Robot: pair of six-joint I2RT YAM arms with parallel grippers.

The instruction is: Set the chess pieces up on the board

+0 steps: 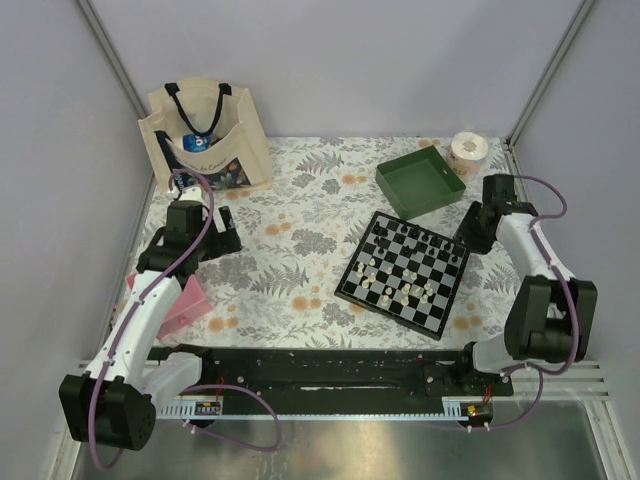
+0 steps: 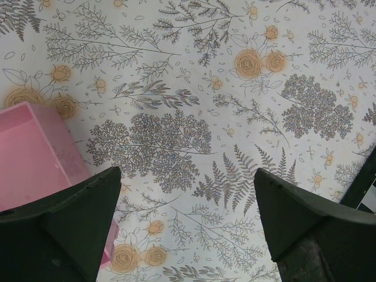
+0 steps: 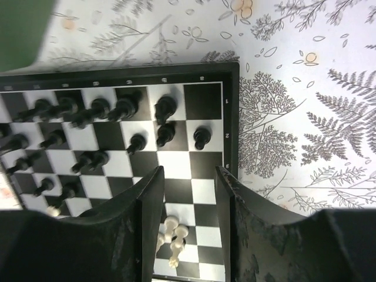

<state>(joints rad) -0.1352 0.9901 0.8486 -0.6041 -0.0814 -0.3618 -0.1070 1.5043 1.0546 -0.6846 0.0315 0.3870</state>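
Two pincers: my right gripper hangs over the far right corner of the board, jaws narrowly parted, holding nothing; my left gripper gapes wide over the flowered tablecloth.
Board: the small black-and-white checkered board with a black border lies right of table centre.
Pieces: tiny black figurines stand in rows ahead of my right fingertips; tiny cream-white figurines bunch between those fingers, back toward my wrist.
Long axis: the cream ones stand upright.
Nearer arm: right, I judge; the left is well apart.
Around: the green square tray sits beyond the board, and the pink box is beside my left pincer.
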